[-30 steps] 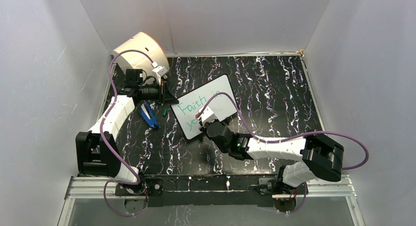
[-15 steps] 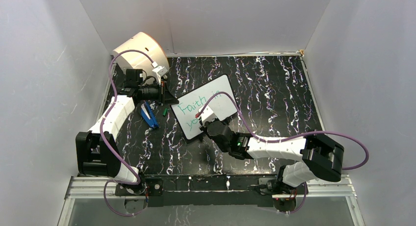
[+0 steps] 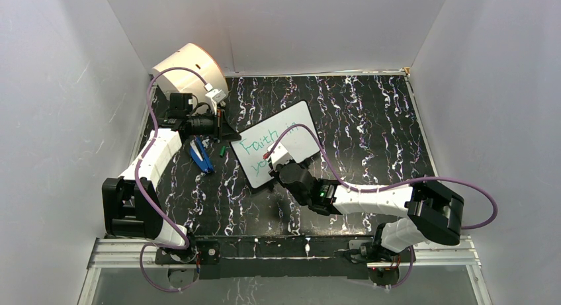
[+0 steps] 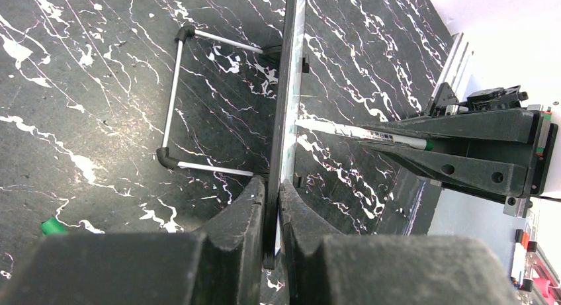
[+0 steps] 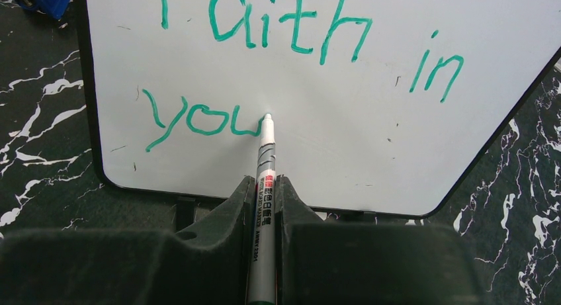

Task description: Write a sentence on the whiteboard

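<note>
The whiteboard [image 3: 301,128] stands tilted on the black marbled table, its black frame seen edge-on in the left wrist view [image 4: 289,87]. My left gripper [image 3: 225,130] [image 4: 273,186] is shut on the board's left edge. The sentence [image 3: 255,147] [image 5: 264,34] is green lettering that reads "Faith in" with "you" below. My right gripper [image 3: 282,166] [image 5: 264,180] is shut on a silver marker [image 5: 266,166], also seen as a thin white shaft [image 4: 357,131]. The marker's tip touches the board just after the "u" of "you".
A cream drum [image 3: 192,63] sits at the back left corner. A blue object [image 3: 200,154] and a small green cap [image 3: 223,148] [image 4: 51,225] lie left of the board. The board's wire stand [image 4: 173,100] rests on the table behind it. White walls enclose the table.
</note>
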